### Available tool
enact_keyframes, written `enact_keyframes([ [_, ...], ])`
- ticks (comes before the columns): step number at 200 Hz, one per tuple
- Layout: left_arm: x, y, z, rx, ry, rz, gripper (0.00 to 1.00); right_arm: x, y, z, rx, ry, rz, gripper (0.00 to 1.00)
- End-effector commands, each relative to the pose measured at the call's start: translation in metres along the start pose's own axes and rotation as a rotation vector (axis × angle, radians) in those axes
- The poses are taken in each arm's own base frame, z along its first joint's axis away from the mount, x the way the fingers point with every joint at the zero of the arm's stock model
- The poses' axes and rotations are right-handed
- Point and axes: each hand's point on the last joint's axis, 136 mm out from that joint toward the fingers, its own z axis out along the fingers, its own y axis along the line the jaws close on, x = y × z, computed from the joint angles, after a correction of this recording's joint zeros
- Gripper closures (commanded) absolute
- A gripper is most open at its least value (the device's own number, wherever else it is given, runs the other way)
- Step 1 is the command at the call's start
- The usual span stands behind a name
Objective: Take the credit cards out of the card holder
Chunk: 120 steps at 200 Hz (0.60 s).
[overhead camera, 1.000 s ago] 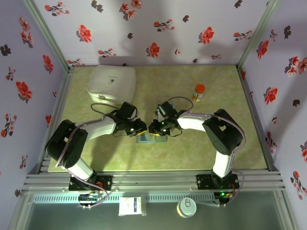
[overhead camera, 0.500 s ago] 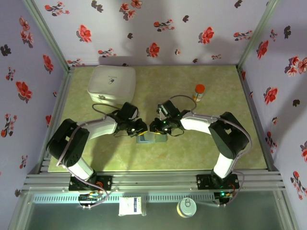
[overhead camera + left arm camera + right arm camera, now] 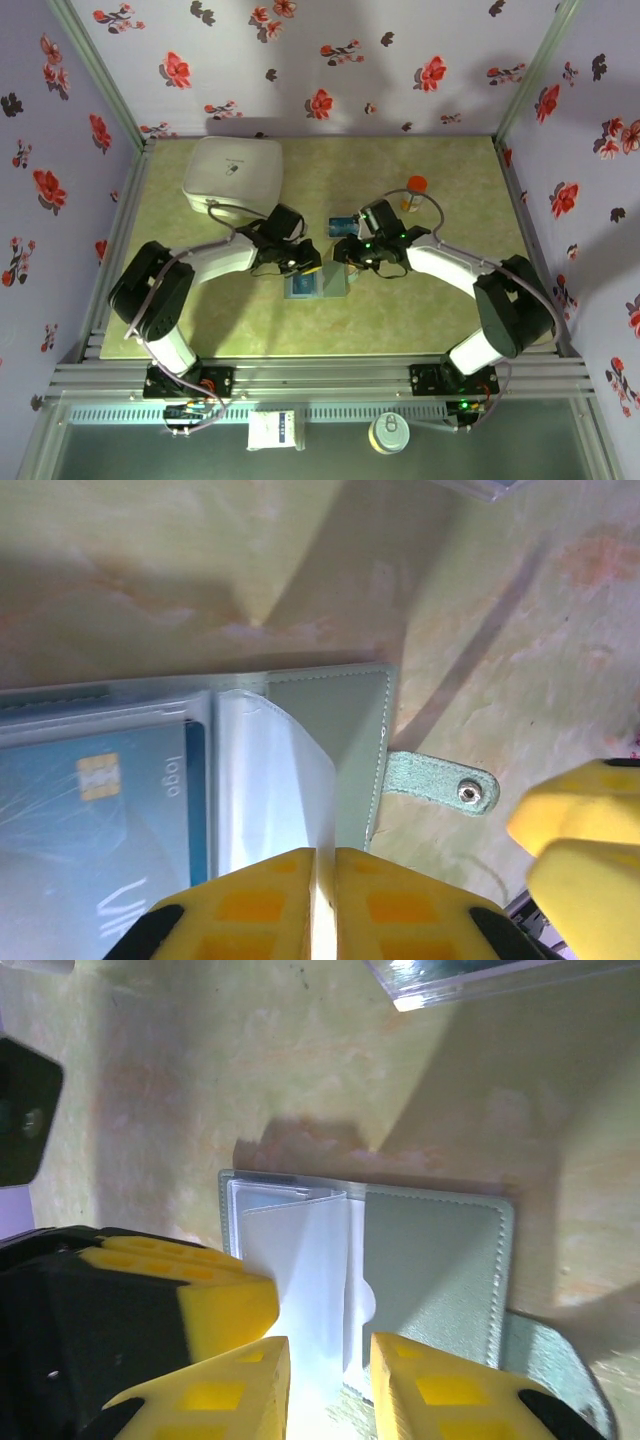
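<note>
Mottled yellow-green tabletop (image 3: 380, 310). Far-left corner: white rounded box (image 3: 233, 175). Right of centre, toward the back: orange-capped bottle (image 3: 414, 193), upright. Centre: card holder (image 3: 316, 285) lying open, with a blue card (image 3: 343, 226) just beyond it.

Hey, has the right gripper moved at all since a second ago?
Yes. The right gripper has shifted rightward and away from the arm bases, closer to the orange-capped bottle.

A white rounded-square box (image 3: 232, 175) sits beyond the left gripper (image 3: 306, 268), off to its left. An orange-capped bottle (image 3: 414, 193) stands upright on the green table (image 3: 430, 310), beyond the right gripper (image 3: 343, 262) and to its right.
</note>
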Motion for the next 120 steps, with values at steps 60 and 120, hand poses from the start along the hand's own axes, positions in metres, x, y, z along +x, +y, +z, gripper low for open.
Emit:
enact_keyframes([
  [60,0.001,-0.027,0.029,-0.004,0.065,0.065,0.82,0.008,-0.02,-0.02,0.048,-0.016,0.001,0.7],
  [120,-0.003,-0.04,0.025,0.016,0.06,0.098,0.75,0.007,-0.017,-0.023,0.042,-0.02,0.005,0.68],
])
